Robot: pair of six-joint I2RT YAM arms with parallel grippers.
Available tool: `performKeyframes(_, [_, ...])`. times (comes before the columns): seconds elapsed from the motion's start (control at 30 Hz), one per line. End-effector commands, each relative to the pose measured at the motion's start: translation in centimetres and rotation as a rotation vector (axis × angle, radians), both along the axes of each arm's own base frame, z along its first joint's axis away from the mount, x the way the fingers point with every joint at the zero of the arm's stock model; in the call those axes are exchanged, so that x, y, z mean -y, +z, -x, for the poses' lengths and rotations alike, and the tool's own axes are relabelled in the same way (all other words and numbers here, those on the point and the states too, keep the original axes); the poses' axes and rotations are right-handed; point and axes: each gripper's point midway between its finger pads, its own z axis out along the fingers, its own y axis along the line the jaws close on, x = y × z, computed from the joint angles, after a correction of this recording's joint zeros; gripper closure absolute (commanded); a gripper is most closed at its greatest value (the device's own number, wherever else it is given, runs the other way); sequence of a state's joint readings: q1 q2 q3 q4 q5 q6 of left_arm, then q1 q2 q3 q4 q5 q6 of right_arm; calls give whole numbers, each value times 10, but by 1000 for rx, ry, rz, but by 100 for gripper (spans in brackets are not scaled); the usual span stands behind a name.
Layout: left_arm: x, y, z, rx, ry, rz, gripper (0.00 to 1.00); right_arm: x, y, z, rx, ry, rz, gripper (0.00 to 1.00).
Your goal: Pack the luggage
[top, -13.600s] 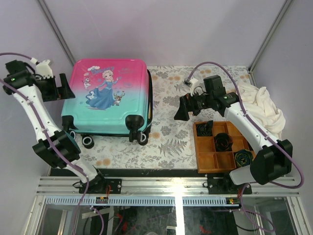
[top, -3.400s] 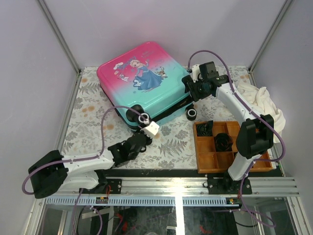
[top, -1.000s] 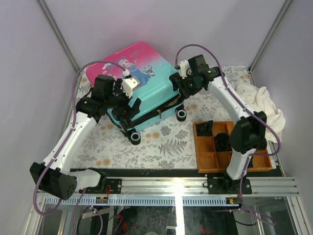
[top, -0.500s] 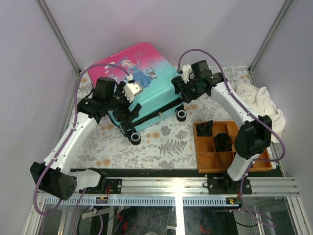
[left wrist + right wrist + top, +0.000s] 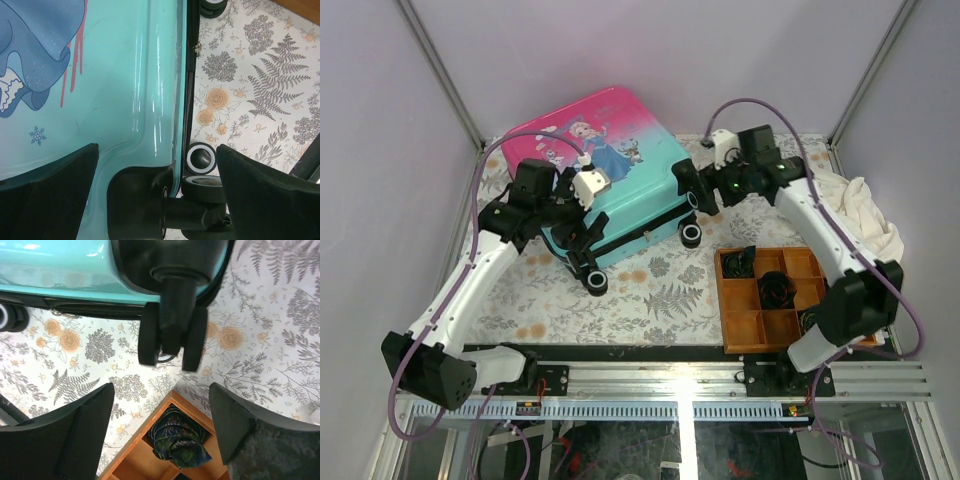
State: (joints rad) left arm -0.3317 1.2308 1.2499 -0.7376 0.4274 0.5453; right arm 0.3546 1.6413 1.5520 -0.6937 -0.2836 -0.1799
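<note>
The luggage (image 5: 610, 165), a pink-to-teal suitcase with a princess print, lies closed and turned at an angle at the back of the table. My left gripper (image 5: 578, 232) is open over its near-left corner. In the left wrist view its fingers (image 5: 50, 200) straddle the teal shell (image 5: 115, 100) and a black corner wheel (image 5: 202, 157), with the zip seam (image 5: 189, 85) running between them. My right gripper (image 5: 700, 192) is open and empty beside the near-right corner. In the right wrist view a twin wheel (image 5: 172, 340) hangs above my open fingers (image 5: 260, 435).
A brown wooden compartment tray (image 5: 740, 325) at the near right holds dark rolled items (image 5: 780, 288); one (image 5: 180, 437) lies under the right gripper. A white cloth (image 5: 865, 220) is heaped at the right edge. Floral tablecloth (image 5: 660, 300) lies in front of the suitcase.
The suitcase has been turned and pushed toward the back. In the last half second the right arm has drawn back to the right, off the suitcase's corner; the left arm has barely moved.
</note>
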Motion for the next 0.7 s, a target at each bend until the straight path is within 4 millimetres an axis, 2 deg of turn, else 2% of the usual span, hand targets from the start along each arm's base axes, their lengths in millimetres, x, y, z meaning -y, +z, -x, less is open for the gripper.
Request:
performKeyframes(0.0, [2, 16, 2, 0, 34, 58, 0, 15, 25, 12, 60, 12, -157, 16])
performKeyframes(0.07, [2, 24, 1, 11, 56, 85, 0, 21, 11, 13, 37, -34, -173, 20])
performKeyframes(0.2, [-1, 36, -4, 31, 112, 148, 0, 22, -22, 15, -55, -117, -218, 36])
performKeyframes(0.37, [-15, 43, -10, 19, 175, 212, 0, 7, -57, 17, -172, -137, -302, 49])
performKeyframes(0.47, [-20, 48, -12, 22, 196, 243, 0, 1, -75, 6, -205, -177, -340, 55])
performKeyframes(0.67, [-27, 47, -11, 13, 223, 276, 0, -15, -83, -35, -181, -251, -454, 60])
